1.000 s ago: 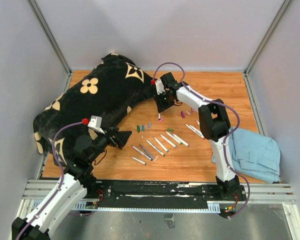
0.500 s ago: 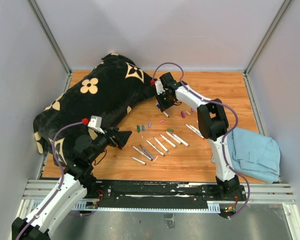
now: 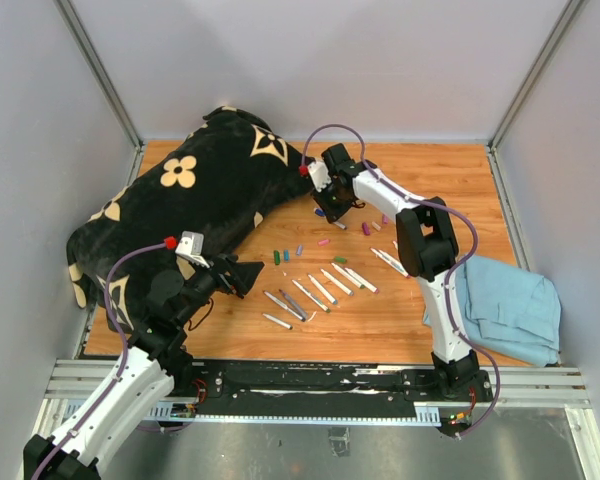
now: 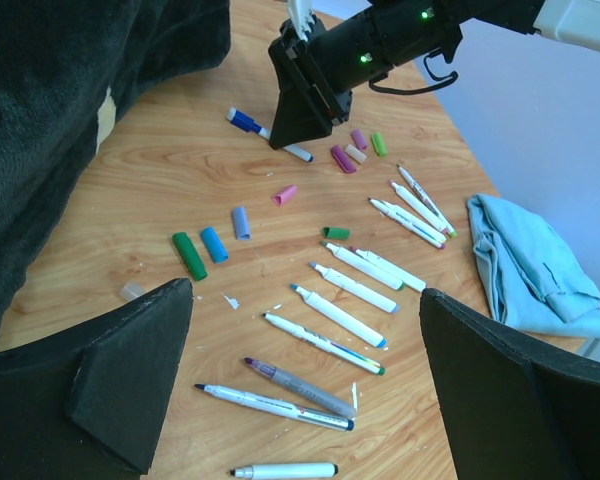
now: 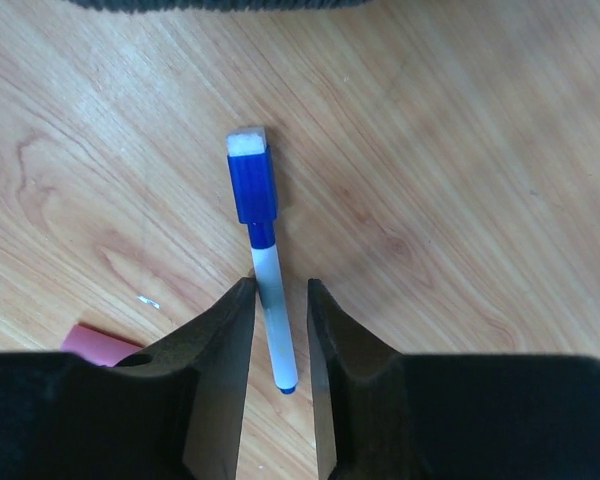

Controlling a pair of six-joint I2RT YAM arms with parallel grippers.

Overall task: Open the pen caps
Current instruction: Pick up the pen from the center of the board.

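Table (image 3: 420, 170), with blanket (image 3: 180, 200) on its left and cloth (image 3: 510, 305) on its right. My left gripper (image 4: 305, 295) hung spread wide, holding nothing, near the uncapped markers (image 4: 340, 315). My right gripper (image 5: 280, 290) straddled one marker's barrel (image 5: 270, 320) near the blanket, jaws narrowly apart; I could not tell whether they pinched it. Its blue cap (image 5: 252, 188) was on; loose caps (image 4: 215, 243) lay nearby.

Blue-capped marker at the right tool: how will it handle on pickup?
Slim white plastic marker with blue cap looks rigid, probably light. Smooth barrel may slip or roll on the wooden tabletop. Right tool straddles its tail end, so the capped end could droop.
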